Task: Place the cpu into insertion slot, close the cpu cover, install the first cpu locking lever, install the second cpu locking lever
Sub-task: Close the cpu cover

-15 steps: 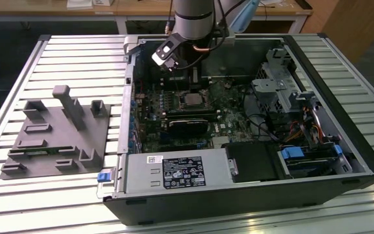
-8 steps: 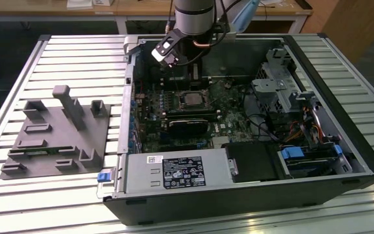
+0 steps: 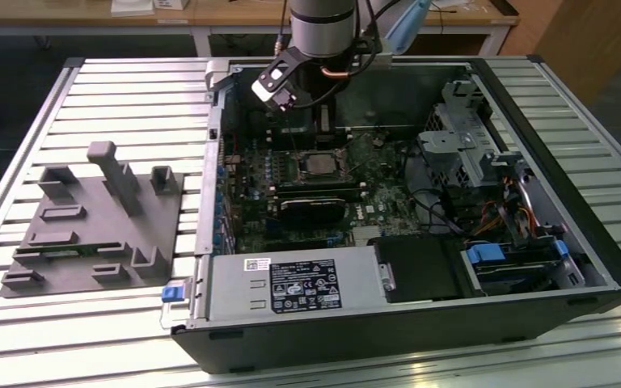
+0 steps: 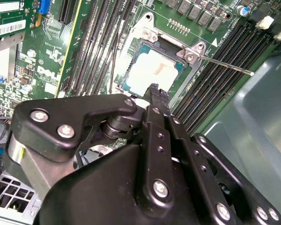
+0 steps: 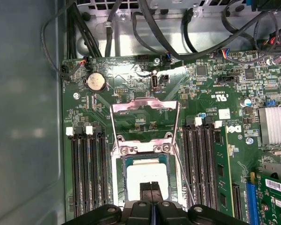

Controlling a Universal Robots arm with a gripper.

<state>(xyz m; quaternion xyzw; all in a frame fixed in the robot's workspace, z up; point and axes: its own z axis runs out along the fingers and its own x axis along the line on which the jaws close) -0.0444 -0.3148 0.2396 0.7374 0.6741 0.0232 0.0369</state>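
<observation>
Closed gripper (image 5: 150,188) over the cpu (image 5: 143,176) in both wrist views — raised cpu cover (image 5: 145,105) in the first wrist view

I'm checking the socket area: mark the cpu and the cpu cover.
cpu (image 5: 147,174), first wrist view, middle of its silvery top.
cpu cover (image 5: 144,105), first wrist view, the frame bar farthest from the cpu.

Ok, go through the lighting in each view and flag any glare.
Exterior view: light glares off the table slats, while inside the computer case it is dim. First wrist view: the cpu top is washed out white, the pincer dark against it. Second wrist view: same white glare on the cpu.
</observation>
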